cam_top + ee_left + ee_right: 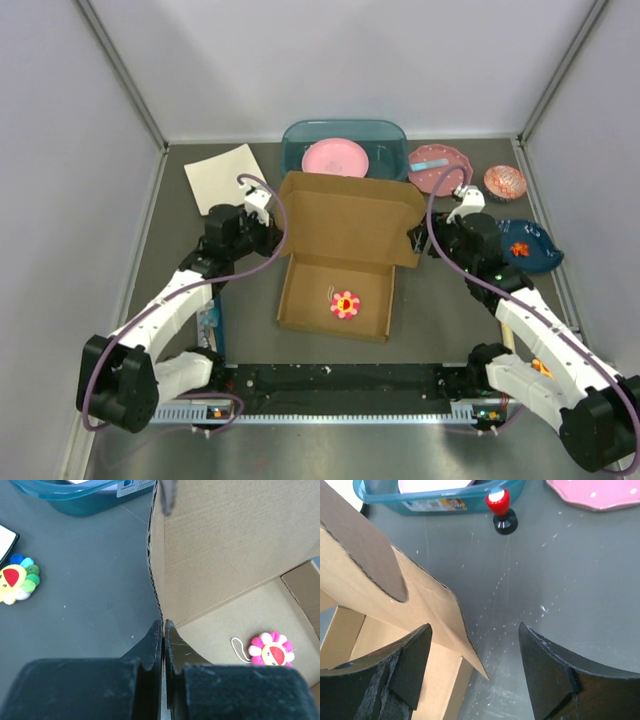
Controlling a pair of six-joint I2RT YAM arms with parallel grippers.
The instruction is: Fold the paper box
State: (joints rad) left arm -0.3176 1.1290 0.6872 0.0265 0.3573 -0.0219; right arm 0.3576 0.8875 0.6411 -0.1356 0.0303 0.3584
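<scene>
Left tool (163,639) has its two fingers pressed together on the paper box (350,215), pinching the corrugated left edge where the raised lid meets the tray. Right tool (475,632) stands wide open at the box's right rear corner. A pointed cardboard flap lies between its fingers, clear of the outer finger (547,670), and nothing is gripped there.

The box sits in the middle of the bench (450,315), tray toward the arms, lid tilted up at the far side. In the tray lies a pink flower plush (345,304) with a white loop.

Just behind the box stands a teal bin (385,135) holding a pink plate (335,157). A label (436,503) on the bin's wall carries blue print too small to read. Behind the box to the right are a pink dotted plate (438,170) and a small patterned bowl (505,181). Right of the box is a dark blue dish (530,250) carrying a small red piece. Behind the box to the left lies a cream sheet (225,177).

Left of the box rests a rainbow flower plush (17,580), with bare grey bench between it and the cardboard edge. Bare bench also separates the box's right wall from the blue dish.
</scene>
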